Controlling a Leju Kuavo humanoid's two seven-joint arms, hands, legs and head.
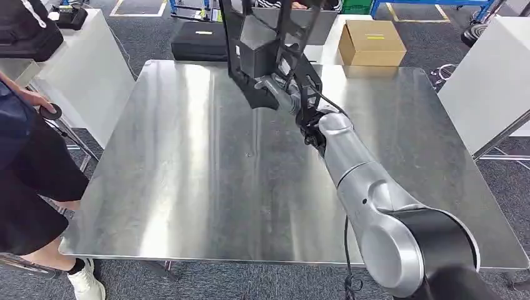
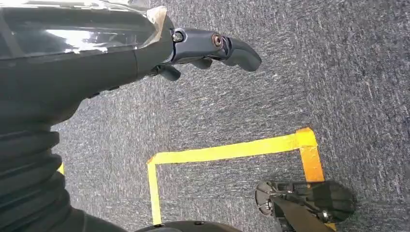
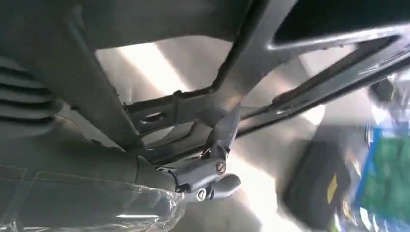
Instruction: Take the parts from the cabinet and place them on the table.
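You are carrying the black frame part [image 1: 269, 50] in your right hand [image 1: 279, 94], fingers gripping it, above the steel desk [image 1: 187, 169], not yet set down.

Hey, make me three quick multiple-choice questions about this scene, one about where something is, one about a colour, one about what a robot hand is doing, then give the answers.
1. Where is the cardboard box?
A. On the floor under the table
B. Just beyond the far edge of the metal table
C. In the person's hands

2. What colour is the tape on the carpet?
A. Yellow
B. Red
C. White

3. What is the right robot hand doing?
A. Hanging beside the body with nothing in it
B. Resting flat on the table
C. Holding a black frame part above the table

Answers:
1 B: the cardboard box sits past the far rim of the metal table.
2 A: the tape forms yellow lines on the grey carpet.
3 C: the right robot hand grips the black frame part over the tabletop.
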